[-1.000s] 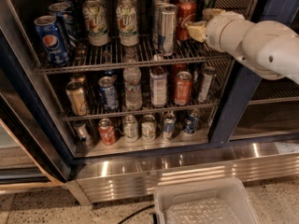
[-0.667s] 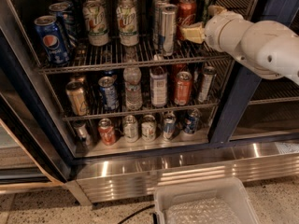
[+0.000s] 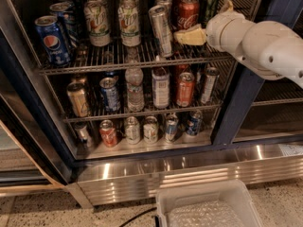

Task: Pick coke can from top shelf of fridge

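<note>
Over the last second the gripper (image 3: 191,35) had crept a little to the left and slightly down, while the white arm (image 3: 265,46) behind it reached in from the right. The gripper sat at the front of the top shelf (image 3: 118,60), just right of a slim silver can (image 3: 161,25) and low in front of the coke can (image 3: 188,13). It was wide open, but whether it touched the coke can could not be told.

The coke can stood upright on the shelf inside the fridge (image 3: 236,103), in the same spot as before, behind the slim silver can. The slim silver can had tilted to the left.

The move looked like a fine adjustment of the approach, not a grasp. The can did not appear lifted, so the pick was probably not yet done.
</note>
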Controlling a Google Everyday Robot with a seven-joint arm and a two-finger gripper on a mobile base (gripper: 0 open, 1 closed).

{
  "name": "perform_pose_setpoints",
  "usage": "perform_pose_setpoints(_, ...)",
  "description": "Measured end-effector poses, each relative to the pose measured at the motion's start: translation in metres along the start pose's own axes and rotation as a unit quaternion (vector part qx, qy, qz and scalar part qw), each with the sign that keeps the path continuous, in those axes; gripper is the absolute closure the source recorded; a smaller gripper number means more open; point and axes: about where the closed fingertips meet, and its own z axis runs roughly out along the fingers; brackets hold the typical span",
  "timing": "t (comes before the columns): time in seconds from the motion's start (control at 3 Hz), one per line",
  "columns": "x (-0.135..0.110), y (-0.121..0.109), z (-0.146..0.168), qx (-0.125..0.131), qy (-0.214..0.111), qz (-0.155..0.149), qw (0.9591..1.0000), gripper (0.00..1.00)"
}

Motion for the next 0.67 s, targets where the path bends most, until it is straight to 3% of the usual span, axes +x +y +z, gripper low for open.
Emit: perform_pose_setpoints(0.67, -0.0071, -0.0135, 0.0076, 0.019, -0.014, -0.016, 0.9996, 0.56)
